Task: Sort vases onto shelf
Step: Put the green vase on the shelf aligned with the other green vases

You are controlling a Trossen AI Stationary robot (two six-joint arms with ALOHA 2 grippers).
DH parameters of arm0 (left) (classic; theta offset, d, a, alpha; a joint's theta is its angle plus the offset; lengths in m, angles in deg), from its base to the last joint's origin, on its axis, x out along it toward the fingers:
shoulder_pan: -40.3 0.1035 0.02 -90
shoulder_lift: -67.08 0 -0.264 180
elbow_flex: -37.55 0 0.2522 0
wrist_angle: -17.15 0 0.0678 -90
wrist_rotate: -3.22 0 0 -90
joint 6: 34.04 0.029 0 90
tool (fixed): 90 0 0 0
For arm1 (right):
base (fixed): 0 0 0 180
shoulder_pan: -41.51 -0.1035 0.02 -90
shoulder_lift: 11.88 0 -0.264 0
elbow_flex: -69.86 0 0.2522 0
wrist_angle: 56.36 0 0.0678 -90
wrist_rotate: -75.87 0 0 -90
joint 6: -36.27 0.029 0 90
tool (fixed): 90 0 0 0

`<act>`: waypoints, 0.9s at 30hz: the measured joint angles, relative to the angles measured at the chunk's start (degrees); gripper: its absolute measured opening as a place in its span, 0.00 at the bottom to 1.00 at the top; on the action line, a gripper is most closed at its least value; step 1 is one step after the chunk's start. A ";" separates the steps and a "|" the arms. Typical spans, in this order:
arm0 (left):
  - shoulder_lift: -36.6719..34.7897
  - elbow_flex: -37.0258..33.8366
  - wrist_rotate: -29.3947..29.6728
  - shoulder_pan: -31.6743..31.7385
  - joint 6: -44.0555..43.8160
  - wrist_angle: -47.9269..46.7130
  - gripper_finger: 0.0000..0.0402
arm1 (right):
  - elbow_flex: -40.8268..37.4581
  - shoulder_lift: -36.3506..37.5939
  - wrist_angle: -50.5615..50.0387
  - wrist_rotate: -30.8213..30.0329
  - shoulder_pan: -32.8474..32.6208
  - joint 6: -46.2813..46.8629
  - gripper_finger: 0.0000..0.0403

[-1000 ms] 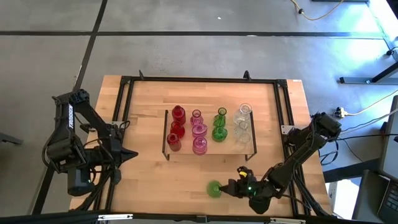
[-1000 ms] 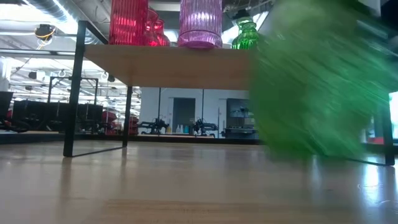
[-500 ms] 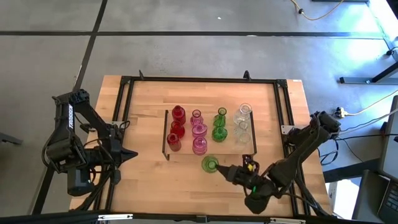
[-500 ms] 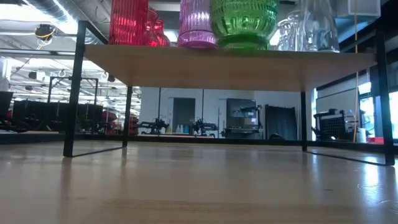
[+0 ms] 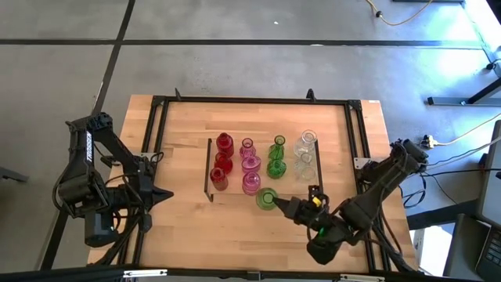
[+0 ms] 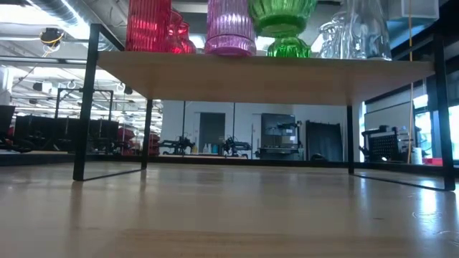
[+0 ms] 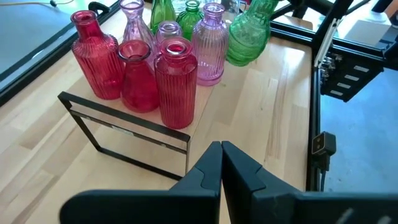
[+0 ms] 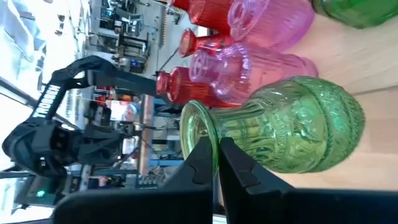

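A green round-bellied vase (image 5: 266, 199) hangs at the near edge of the shelf (image 5: 235, 194), with my right gripper (image 5: 282, 204) shut on it. In the low view its belly (image 6: 282, 13) hovers above the shelf top (image 6: 258, 72). Red vases (image 5: 222, 162), pink vases (image 5: 250, 166), green vases (image 5: 276, 159) and clear vases (image 5: 305, 157) stand on their bases on the shelf. My left gripper (image 5: 166, 193) waits shut by the table's left edge, holding nothing. My right gripper pinches the green vase at the rim of its mouth (image 8: 198, 138) between its two fingers (image 8: 235, 163). The fingers come slanting down from the table's near right. The vase is lifted clear of table and shelf, roughly upright, its belly (image 8: 311, 124) below the hold.
A black metal frame (image 5: 250, 100) runs around the wooden table (image 5: 188, 125). Bare tabletop lies left of the shelf and along the near edge (image 5: 227, 235). The shelf's black legs (image 6: 86, 100) stand on the table.
My right gripper has carried the green vase from the table's near edge toward the shelf and upward, tipping up toward level. The vase now hangs above the shelf top's height at its near edge.
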 joint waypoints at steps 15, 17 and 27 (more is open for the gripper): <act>0.00 0.00 -0.85 0.01 3.70 5.60 0.00 | -0.04 1.00 -10.25 3.60 0.64 0.35 0.00; 0.00 0.00 -2.26 0.01 9.40 10.44 0.00 | -0.04 1.27 -10.85 3.81 0.64 0.33 0.00; 0.33 0.07 -8.96 8.54 50.93 40.47 0.00 | -0.04 4.03 -18.86 4.28 0.64 -0.06 0.00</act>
